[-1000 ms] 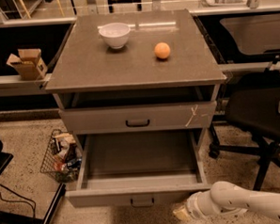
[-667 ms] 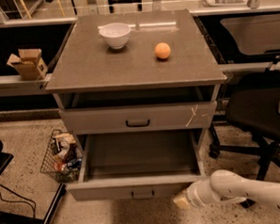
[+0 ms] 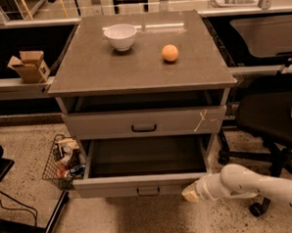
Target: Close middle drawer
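- The middle drawer (image 3: 105,187) is pulled well out of the grey cabinet (image 3: 85,75), below the drawer with a pale cross mark (image 3: 175,121). Its tray is exposed.
- The gripper (image 3: 191,193) is at the right end of the drawer front, low down. Its opening state cannot be determined.
- A wire basket (image 3: 60,162) sits just left of the drawer, and an office chair (image 3: 273,116) is to the right.
- A white bowl (image 3: 120,36) and an orange (image 3: 170,53) rest on the cabinet top.

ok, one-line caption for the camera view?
Gripper at the right end of the open middle drawer's front; bowl and orange on the cabinet.
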{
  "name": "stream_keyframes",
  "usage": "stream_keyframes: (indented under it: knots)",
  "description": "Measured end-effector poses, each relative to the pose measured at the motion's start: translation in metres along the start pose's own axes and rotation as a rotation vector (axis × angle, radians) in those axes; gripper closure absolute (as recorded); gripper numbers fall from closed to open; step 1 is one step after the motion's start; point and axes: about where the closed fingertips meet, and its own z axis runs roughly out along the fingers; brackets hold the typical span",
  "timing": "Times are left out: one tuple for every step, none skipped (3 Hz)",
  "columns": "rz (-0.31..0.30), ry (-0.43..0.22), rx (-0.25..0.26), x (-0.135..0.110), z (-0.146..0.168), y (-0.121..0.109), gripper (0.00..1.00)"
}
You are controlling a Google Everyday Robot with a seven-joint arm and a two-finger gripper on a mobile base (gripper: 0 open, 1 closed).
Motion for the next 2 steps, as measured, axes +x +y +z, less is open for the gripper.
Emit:
stream_keyframes:
  knots:
    - [-0.008, -0.014, 0.031, -0.015, -0.009, -0.014, 1.0]
    - [-0.021, -0.037, 0.079, -0.041, -0.024, -0.04, 1.0]
